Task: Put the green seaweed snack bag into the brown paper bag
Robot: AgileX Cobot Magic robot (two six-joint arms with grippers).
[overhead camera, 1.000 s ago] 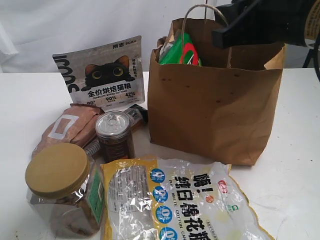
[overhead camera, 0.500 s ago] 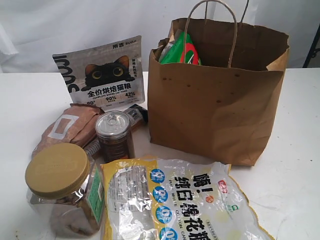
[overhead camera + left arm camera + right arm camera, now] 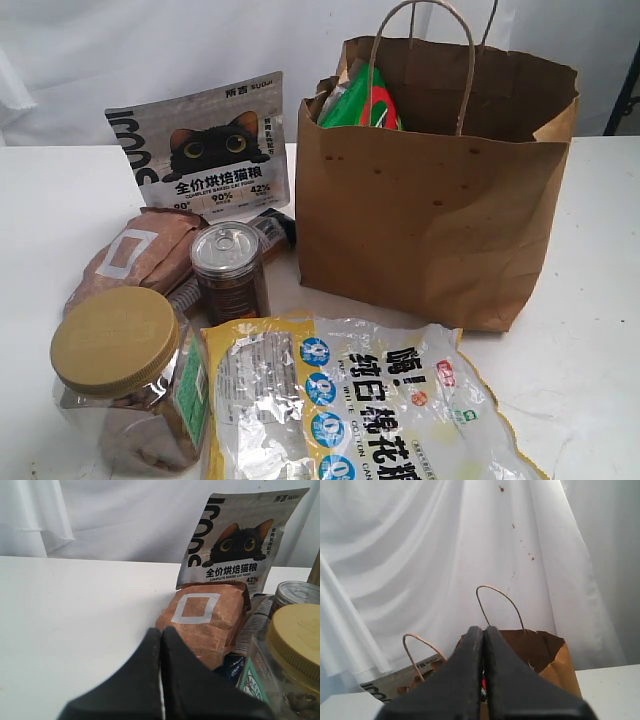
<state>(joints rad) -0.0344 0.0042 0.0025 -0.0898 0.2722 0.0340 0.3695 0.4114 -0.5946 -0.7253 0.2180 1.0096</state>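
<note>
Looking across the white table [image 3: 40, 220], we found the green seaweed snack bag [image 3: 362, 100] already inside the brown paper bag [image 3: 430, 220]. It stood near the left back corner in the exterior view, its glossy top and some red print poking above the rim. The paper bag stood upright with its mouth open and a twisted handle [image 3: 420, 12] arching over it. To its left we saw a grey cat pouch [image 3: 205, 150] propped upright. In front of that lay a small brown pouch [image 3: 140, 255] with a white square outline, just beside a pull-tab can [image 3: 230, 270]. Nearer the camera stood a clear jar with a gold lid [image 3: 125, 375], touching a clear-and-yellow bag [image 3: 360, 400] that lay flat in front of the paper bag. From the left wrist view, the left gripper [image 3: 161, 631] had its dark fingers pressed together, pinching only each other, low over the table and short of the small brown pouch. From the right wrist view, the right gripper [image 3: 483, 629] was likewise closed tip to tip and empty. We made out the paper bag's open mouth and both handles beyond its fingers, against a white curtain [image 3: 420, 540].
</note>
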